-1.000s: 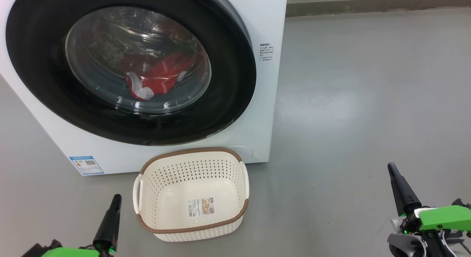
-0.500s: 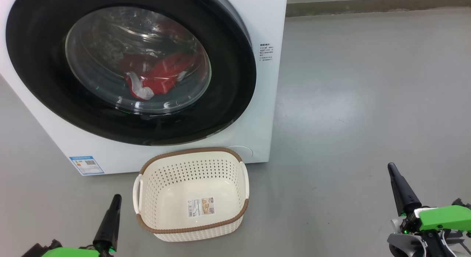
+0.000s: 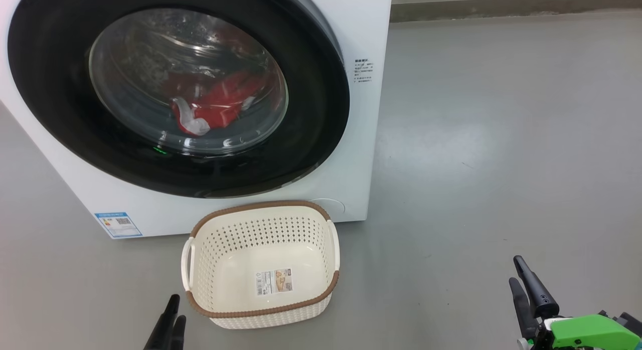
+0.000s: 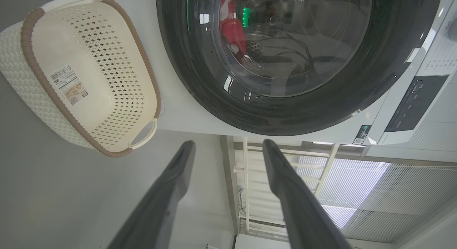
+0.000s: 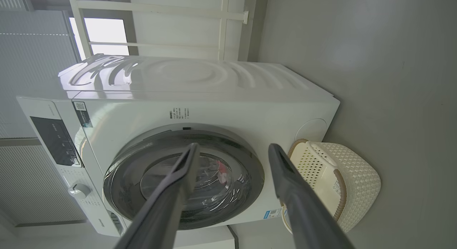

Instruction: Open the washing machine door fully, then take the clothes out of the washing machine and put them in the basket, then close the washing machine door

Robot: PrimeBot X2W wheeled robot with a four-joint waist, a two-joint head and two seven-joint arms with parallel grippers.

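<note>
Left gripper (image 4: 228, 143) has just released: its fingers now stand wide apart with nothing between them, where half a second ago the head view showed one shut dark point. Same for the right gripper (image 5: 234, 146), jaws wide and empty. Both also sit lower in the head view than before, the left at the bottom edge just beside the near-left corner of the basket (image 3: 271, 317), the right at lower right over bare floor (image 3: 501, 139), well apart from everything. Nothing else has shifted, so the camera held and only the arms moved. Neither gripper touches anything. The basket is empty and stands on the floor just in front of the washer (image 3: 361, 154), below the door (image 3: 65, 99). The door is slightly ajar at its right edge. The clothes (image 3: 215, 107) lie low in the drum behind the glass, red with a white patch. In its own wrist view the right gripper's fingers frame the door; the left ones point at the white front between basket and door rim. My read: the task has not started, and opening both jaws is prep for reaching to the door edge, probably with the right arm. I can't pick out a handle for sure. The basket sits close under the door and could get in the way of the swing.
</note>
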